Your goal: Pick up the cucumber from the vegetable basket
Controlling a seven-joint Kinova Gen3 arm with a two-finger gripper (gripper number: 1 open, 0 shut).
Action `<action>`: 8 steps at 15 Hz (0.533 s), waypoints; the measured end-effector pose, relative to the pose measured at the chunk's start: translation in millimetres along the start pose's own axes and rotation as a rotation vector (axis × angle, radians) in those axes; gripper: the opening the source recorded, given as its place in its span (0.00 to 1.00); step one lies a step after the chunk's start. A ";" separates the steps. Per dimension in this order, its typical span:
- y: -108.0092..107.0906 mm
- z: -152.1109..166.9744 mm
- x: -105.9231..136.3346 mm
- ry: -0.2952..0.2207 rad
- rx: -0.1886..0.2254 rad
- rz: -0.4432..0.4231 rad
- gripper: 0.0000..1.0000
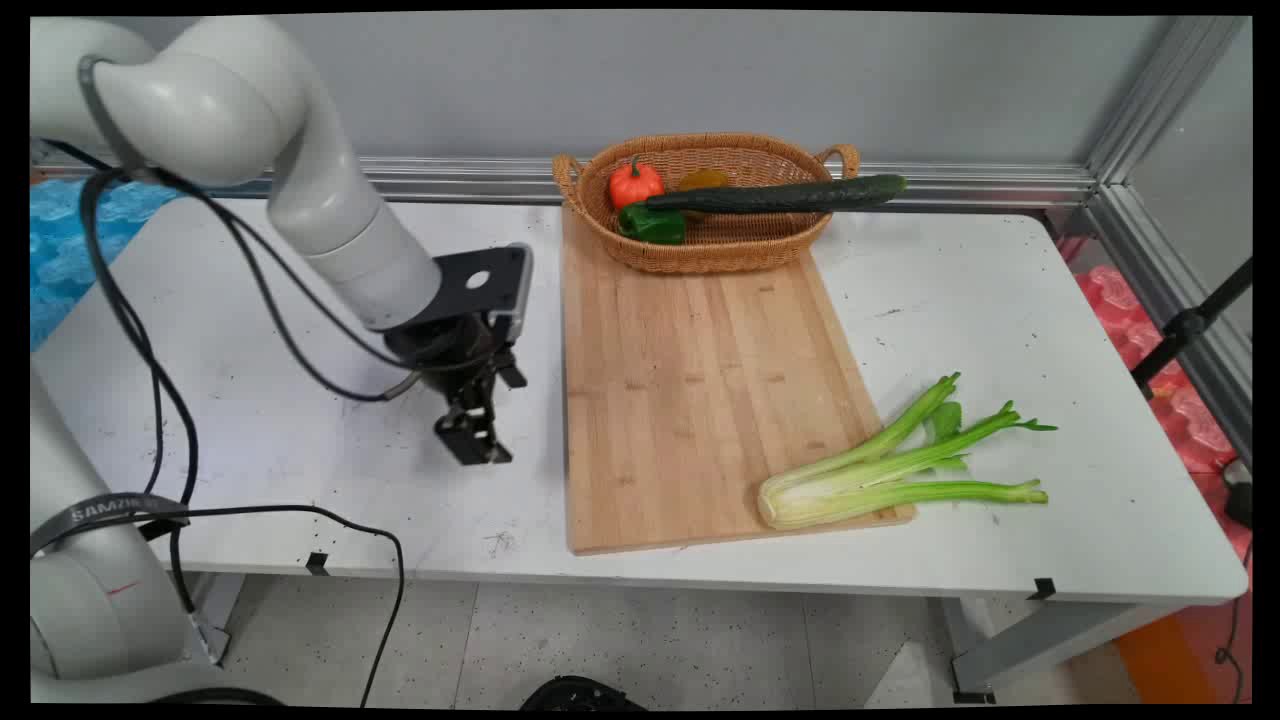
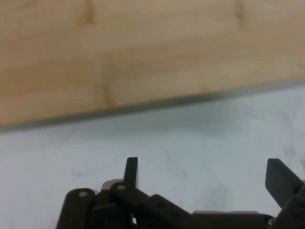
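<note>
The main view shows the table (image 1: 250, 430), the board (image 1: 690, 390) with celery (image 1: 880, 475) on its near right corner, and a basket (image 1: 720, 250) holding a cucumber (image 1: 780, 195); the hand view shows only the board's edge and bare table. The arm reaches down left of the board, its gripper (image 1: 475, 445) low over the table, fingers (image 2: 131, 171) spread wide and holding nothing.

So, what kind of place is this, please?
Probably a robotics lab arranged as a mock kitchen: a white table with a wooden cutting board, a wicker basket of vegetables, celery, and aluminium framing behind.
</note>
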 end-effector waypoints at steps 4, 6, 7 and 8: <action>-27.4 -2.5 25.1 0.042 0.044 -0.001 1.00; -42.8 -4.8 38.0 0.064 0.064 -0.006 1.00; -53.0 -6.6 46.4 0.079 0.077 -0.010 1.00; -62.1 -8.3 53.8 0.092 0.087 -0.014 1.00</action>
